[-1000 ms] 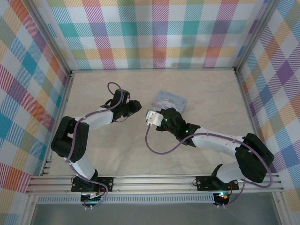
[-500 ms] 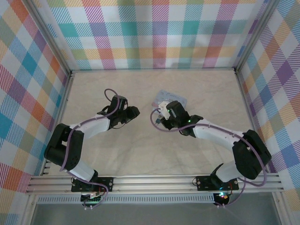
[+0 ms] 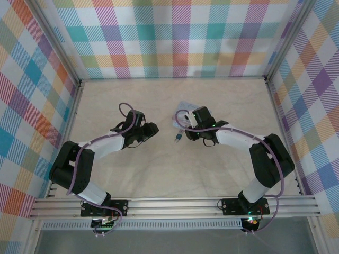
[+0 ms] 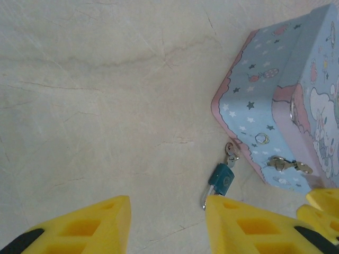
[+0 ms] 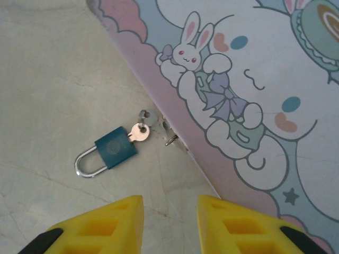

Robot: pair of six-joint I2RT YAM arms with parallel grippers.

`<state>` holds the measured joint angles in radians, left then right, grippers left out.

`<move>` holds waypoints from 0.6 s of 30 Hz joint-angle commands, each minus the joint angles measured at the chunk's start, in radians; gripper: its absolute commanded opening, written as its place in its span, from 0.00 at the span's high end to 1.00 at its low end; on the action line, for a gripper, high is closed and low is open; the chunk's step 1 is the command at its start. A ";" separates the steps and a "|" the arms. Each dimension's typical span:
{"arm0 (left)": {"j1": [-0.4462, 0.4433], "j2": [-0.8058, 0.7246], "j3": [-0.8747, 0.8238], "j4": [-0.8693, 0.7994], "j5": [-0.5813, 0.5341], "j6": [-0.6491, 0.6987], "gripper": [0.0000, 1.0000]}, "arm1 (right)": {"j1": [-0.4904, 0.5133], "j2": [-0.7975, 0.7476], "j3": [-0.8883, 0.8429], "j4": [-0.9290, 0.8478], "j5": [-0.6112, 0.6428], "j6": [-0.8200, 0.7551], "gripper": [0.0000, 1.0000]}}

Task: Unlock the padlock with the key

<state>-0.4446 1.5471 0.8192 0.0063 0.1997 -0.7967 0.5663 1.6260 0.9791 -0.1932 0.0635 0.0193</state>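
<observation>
A small teal padlock (image 5: 112, 150) with a silver shackle lies flat on the table beside the box. The key (image 5: 139, 132) is stuck in its bottom end, with a ring on the key's head. My right gripper (image 5: 169, 214) hovers open just short of the padlock, with nothing between its yellow fingers. In the left wrist view the padlock (image 4: 221, 178) and key (image 4: 231, 154) lie just beyond my right-hand fingertip. The left gripper (image 4: 167, 214) is open and empty. From above, the padlock (image 3: 179, 138) lies between the left gripper (image 3: 151, 128) and the right gripper (image 3: 190, 131).
A pastel blue and pink cartoon box (image 5: 254, 90) sits flat on the table right of the padlock, with a small metal hasp (image 5: 170, 140) on its edge. It also shows as the box (image 4: 296, 106) and the box (image 3: 186, 105). Plaid walls enclose the marble table (image 3: 132, 174).
The right arm has swung back toward the box and its gripper has gone from shut to open. The padlock with the key now lies on the table. The left arm shifted only slightly.
</observation>
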 commanded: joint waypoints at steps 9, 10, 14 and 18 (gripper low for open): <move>-0.014 -0.028 -0.015 0.019 -0.013 -0.011 0.58 | -0.059 0.130 0.136 -0.048 0.074 0.021 0.64; -0.014 -0.029 -0.015 0.018 -0.014 -0.012 0.58 | -0.063 0.139 0.146 -0.048 0.081 0.013 0.64; -0.016 -0.040 -0.014 0.007 -0.021 -0.009 0.58 | -0.071 0.133 0.152 -0.046 0.096 0.004 0.63; -0.016 -0.067 -0.011 -0.008 -0.040 -0.004 0.55 | -0.069 0.041 0.108 -0.033 0.066 0.025 0.58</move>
<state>-0.4503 1.5360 0.8139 0.0032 0.1883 -0.7967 0.5030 1.7493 1.1053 -0.2203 0.1387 0.0307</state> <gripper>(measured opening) 0.437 0.386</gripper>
